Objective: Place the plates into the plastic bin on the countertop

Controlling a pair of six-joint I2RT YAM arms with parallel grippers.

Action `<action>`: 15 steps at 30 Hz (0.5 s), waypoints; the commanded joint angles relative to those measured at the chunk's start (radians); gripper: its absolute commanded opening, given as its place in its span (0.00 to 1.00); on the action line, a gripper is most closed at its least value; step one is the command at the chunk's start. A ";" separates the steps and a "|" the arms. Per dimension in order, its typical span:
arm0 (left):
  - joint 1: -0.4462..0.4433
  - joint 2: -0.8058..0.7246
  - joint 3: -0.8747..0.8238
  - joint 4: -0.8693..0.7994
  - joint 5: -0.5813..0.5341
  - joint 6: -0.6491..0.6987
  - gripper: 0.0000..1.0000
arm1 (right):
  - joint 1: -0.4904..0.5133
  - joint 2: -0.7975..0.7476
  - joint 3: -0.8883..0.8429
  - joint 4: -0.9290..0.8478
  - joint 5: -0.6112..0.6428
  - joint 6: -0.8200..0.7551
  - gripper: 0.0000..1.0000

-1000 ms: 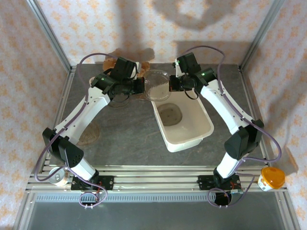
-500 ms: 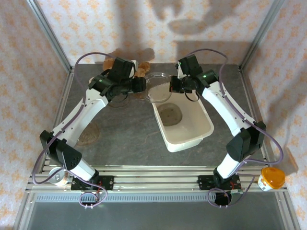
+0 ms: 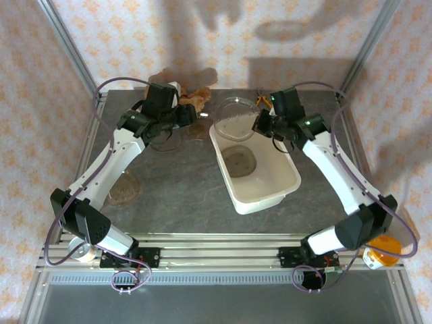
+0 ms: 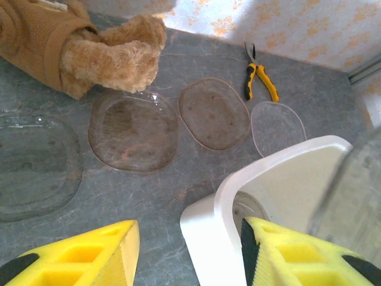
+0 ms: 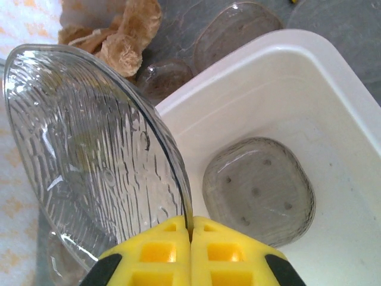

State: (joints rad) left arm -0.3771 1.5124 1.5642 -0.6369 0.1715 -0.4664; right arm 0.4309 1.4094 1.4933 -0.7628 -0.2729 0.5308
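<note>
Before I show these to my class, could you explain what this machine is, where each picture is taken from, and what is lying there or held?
Two robot arms are bolted to a countertop. One picture looks down from above; the other two come from cameras on the wrists. The right end effector pinches a ribbed clear plate at the far edge of the white bin, where one plate lies. The left end effector is open and empty. More plates, a plush toy and pliers lie on the countertop.

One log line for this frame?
left fingers: open, empty | right fingers: shut on plate above bin far rim | in bin: another plate | counter: more plates
</note>
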 commanded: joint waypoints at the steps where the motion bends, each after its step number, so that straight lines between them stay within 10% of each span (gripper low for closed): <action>1: 0.011 0.019 -0.010 0.048 0.006 -0.016 0.49 | -0.001 -0.079 -0.069 0.036 0.056 0.171 0.00; 15: 0.072 0.062 -0.035 0.011 -0.033 -0.071 0.50 | 0.021 -0.198 -0.368 0.183 0.143 0.571 0.00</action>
State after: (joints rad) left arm -0.3241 1.5551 1.5341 -0.6094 0.1635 -0.5076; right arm 0.4385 1.2404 1.1625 -0.6662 -0.1719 0.9699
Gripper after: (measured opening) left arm 0.495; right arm 0.050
